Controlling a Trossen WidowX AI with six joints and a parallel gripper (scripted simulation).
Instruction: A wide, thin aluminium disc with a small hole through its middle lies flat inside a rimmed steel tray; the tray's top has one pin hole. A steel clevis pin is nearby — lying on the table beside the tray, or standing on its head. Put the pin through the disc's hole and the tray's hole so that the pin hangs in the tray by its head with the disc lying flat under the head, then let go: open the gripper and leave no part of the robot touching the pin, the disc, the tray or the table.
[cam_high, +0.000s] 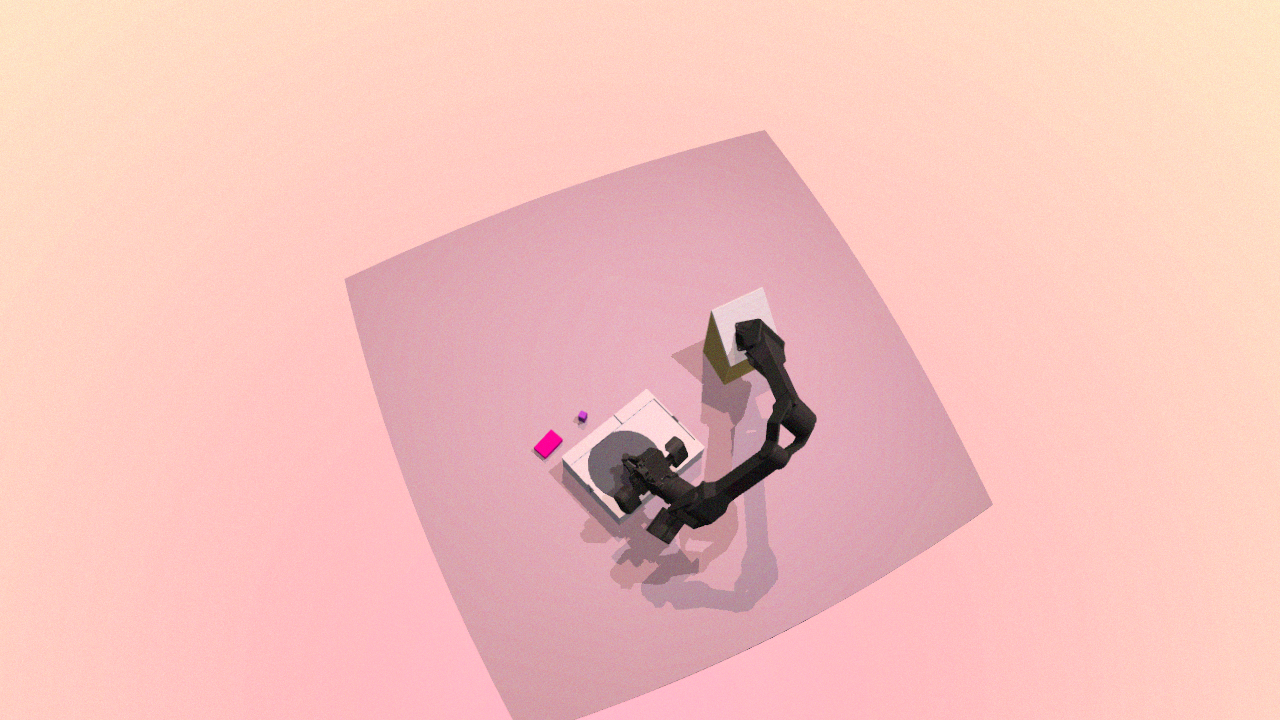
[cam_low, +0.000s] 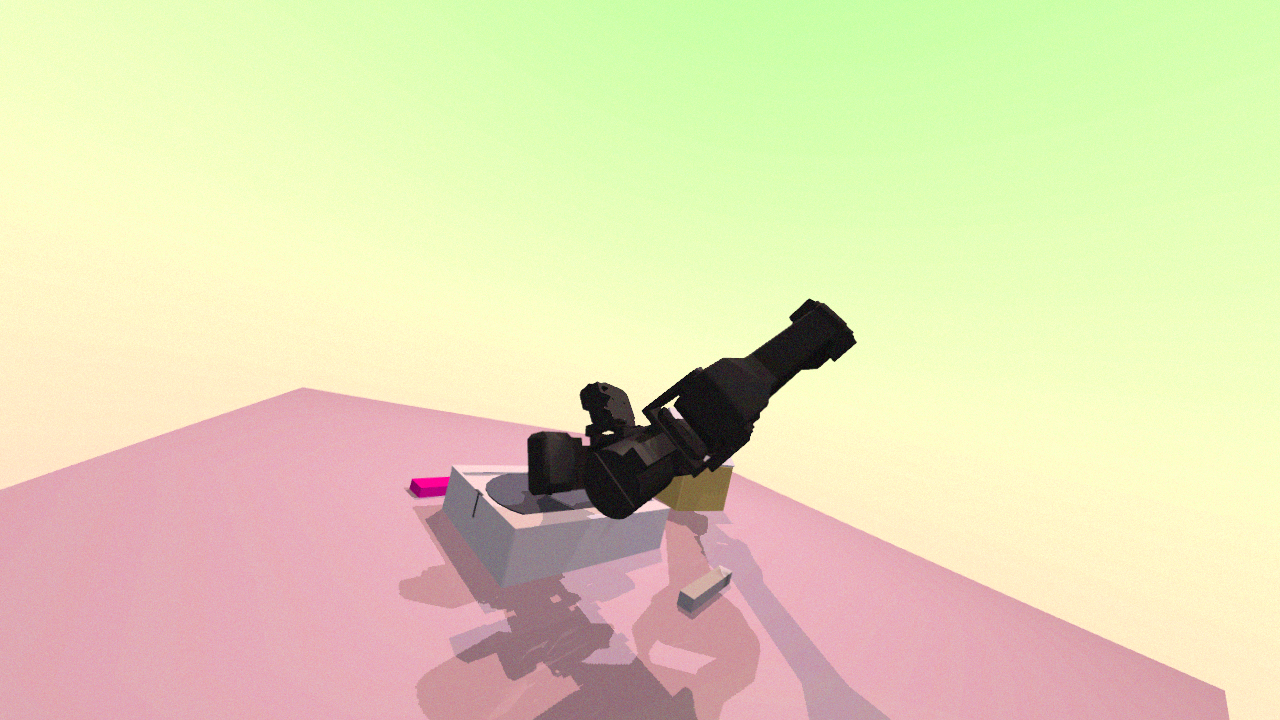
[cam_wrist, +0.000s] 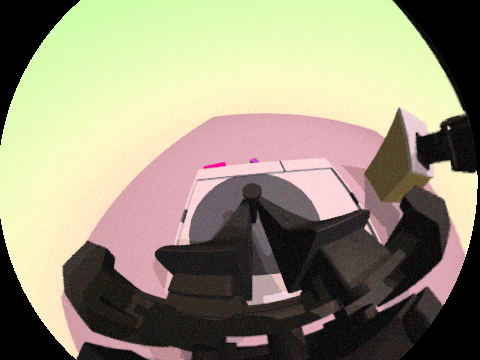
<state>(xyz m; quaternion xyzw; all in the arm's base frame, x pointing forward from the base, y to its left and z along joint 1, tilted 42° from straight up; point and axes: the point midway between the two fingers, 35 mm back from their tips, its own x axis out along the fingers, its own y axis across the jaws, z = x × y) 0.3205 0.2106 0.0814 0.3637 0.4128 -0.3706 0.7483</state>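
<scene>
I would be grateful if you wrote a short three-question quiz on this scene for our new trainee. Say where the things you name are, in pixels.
1. What is the gripper (cam_high: 629, 462) (cam_wrist: 252, 202) shut on?
2. True or false: the disc (cam_high: 608, 452) (cam_low: 510, 494) (cam_wrist: 210, 212) lies outside the tray (cam_high: 657, 411) (cam_low: 581, 543) (cam_wrist: 332, 192).
3. Which is nearer the pink block (cam_high: 547, 444) (cam_low: 429, 487) (cam_wrist: 215, 165): (a) the purple cube (cam_high: 582, 416) (cam_wrist: 254, 161) or (b) the block under the arm's base (cam_high: 726, 324) (cam_low: 702, 488) (cam_wrist: 392, 160)?

Key: 1. The pin (cam_wrist: 252, 191). 2. False. 3. a.
</scene>
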